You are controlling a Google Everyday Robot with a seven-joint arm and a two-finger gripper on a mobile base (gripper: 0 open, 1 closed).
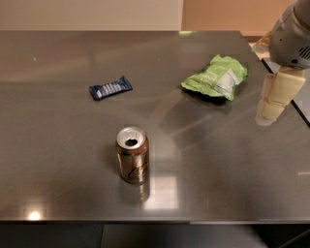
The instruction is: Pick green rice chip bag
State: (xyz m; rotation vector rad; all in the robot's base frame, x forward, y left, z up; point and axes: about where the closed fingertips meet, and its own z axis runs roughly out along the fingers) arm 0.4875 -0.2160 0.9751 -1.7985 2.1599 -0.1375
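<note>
Camera view: green rice chip bag [215,77] lies flat on far-right part of steel table [58,160], well apart from can [132,157] & blue wrapper [110,87]; gripper [269,112] hangs at right edge, near bag, on its right & a bit nearer camera, not touching it; nothing seen in its hold, can't tell how far it's open. Approach step, prob: come over bag's puffy middle, drop straight down, pinch across narrow width; slick top, so bag may skid.

A reflective grey table [58,164] was seen left of the gripper [270,107], located at its right edge; pale walls [97,14] were seen beyond.
</note>
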